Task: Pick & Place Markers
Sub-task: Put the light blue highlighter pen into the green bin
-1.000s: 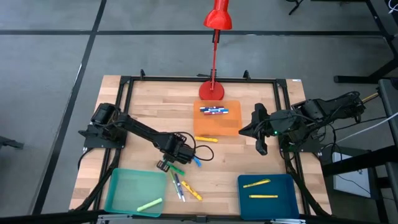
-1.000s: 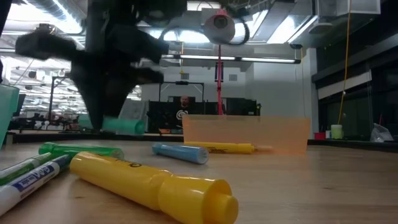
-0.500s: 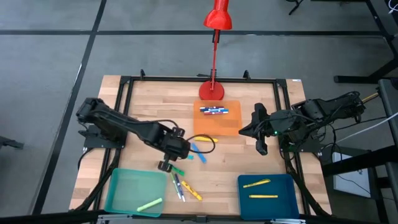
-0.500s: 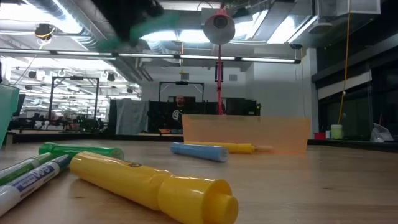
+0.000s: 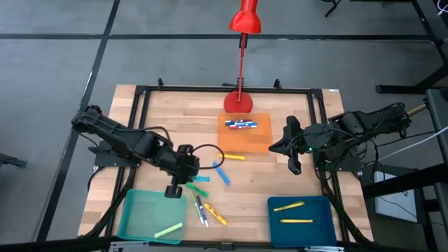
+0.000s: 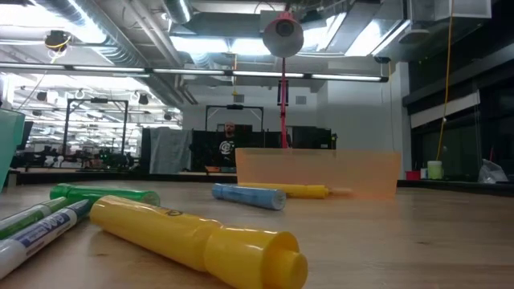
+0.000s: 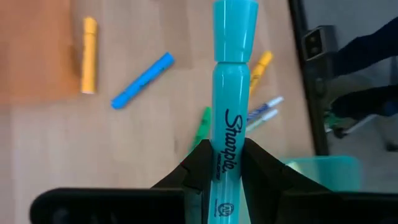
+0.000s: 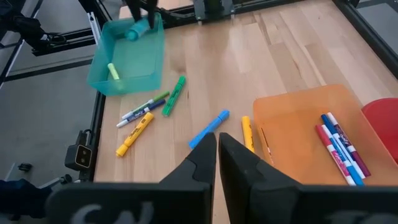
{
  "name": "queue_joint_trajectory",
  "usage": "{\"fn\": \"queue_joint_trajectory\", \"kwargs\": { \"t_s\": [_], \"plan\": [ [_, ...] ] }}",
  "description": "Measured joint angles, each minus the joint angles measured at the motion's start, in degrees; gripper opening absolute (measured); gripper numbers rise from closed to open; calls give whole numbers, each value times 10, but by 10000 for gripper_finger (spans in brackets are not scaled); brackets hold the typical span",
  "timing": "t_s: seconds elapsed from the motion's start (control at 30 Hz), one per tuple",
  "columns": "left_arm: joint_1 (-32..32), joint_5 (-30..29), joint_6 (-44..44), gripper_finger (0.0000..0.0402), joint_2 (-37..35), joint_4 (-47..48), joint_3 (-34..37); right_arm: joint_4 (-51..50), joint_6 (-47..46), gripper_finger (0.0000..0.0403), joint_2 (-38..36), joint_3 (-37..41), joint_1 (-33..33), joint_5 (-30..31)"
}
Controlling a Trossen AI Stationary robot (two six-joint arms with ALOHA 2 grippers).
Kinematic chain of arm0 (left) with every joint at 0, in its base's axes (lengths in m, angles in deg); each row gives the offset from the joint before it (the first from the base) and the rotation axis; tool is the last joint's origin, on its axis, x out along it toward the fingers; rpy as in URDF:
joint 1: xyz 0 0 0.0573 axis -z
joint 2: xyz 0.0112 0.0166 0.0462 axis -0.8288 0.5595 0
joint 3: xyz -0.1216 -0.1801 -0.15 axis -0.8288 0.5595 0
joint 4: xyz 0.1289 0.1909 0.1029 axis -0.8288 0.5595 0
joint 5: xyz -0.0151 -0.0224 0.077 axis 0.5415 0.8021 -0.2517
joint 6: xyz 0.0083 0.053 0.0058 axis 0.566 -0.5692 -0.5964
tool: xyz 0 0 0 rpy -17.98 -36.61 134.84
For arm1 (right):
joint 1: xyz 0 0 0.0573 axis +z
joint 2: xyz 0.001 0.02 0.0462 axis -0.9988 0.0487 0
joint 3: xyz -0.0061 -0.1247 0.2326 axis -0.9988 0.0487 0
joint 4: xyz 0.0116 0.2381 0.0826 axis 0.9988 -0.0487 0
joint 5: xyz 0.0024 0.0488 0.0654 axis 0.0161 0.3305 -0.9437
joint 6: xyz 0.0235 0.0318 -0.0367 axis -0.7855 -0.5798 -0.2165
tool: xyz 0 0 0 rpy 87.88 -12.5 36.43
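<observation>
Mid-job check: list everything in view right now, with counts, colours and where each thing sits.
Loose markers: six; two yellow, blue, green, two white-bodied; on the wood between the trays.
Teal marker: one, in the left gripper.
Orange tray: one, centre; several red and blue markers inside.
Teal tray: one, near left; one yellow-green marker.
Blue tray: one, near right; two yellow markers.
Lamp: one, red, far edge.
Left gripper: shut on the teal marker, by the teal tray.
Right gripper: shut, waiting at right.
</observation>
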Motion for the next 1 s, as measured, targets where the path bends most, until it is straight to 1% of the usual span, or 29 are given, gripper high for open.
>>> {"fn": "queue_joint_trajectory", "kwargs": {
  "t_s": [0.2, 0.4, 0.53, 1.0],
  "plan": [
    [38, 1, 57, 57, -8, 0, 0, 0, -1, 21, 0, 0, 0, 0],
    [67, -1, 71, 57, -6, 0, 0, 0, -3, 21, 0, 0, 0, 0],
    [70, -3, 85, 57, -6, 0, 0, 0, -4, 21, 0, 0, 0, 0],
    [75, 21, 117, 57, -6, 1, 0, 0, -3, 21, 0, 0, 0, 0]
  ]
}}
